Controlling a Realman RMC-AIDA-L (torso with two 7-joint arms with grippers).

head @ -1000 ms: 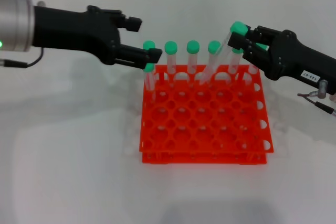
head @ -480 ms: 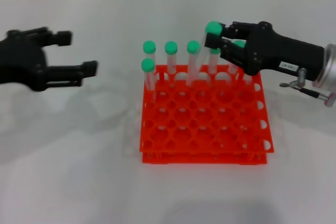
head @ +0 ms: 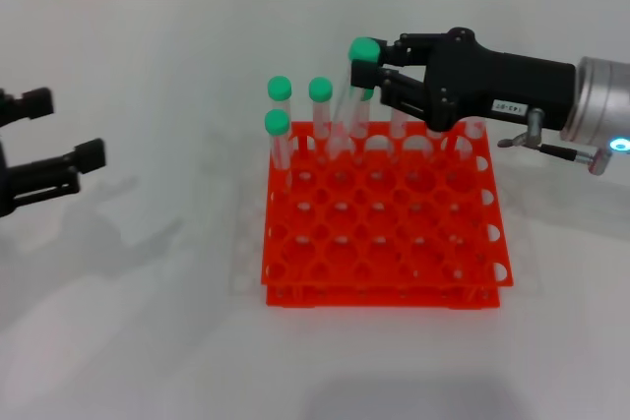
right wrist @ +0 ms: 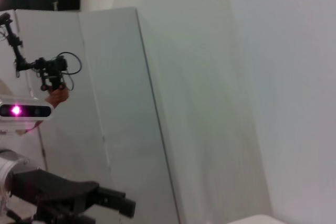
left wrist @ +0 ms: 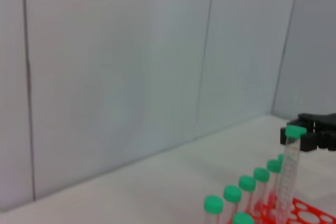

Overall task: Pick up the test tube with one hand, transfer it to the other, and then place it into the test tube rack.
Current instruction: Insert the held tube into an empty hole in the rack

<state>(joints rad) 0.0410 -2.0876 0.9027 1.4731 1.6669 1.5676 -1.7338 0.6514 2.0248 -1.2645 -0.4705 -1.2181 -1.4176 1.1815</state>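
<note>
The test tube point(head: 350, 100), clear with a green cap, hangs tilted over the back row of the orange-red test tube rack point(head: 384, 243). My right gripper point(head: 369, 66), the one with the white label, is shut on it just below the cap. The tube's lower end is down among the back holes, and I cannot tell whether it is inside one. The left wrist view shows the same tube point(left wrist: 287, 174) held above the rack point(left wrist: 312, 211). At the far left my unlabelled left gripper point(head: 67, 128) is open and empty, well away from the rack.
Three other green-capped tubes point(head: 280, 95) stand in the rack's back left corner. More of them are partly hidden behind the right gripper. The rack stands on a white table point(head: 148, 322) with a white wall behind.
My left gripper has pulled away to the far left, empty. The right gripper has carried the test tube leftward along the rack's back row.
</note>
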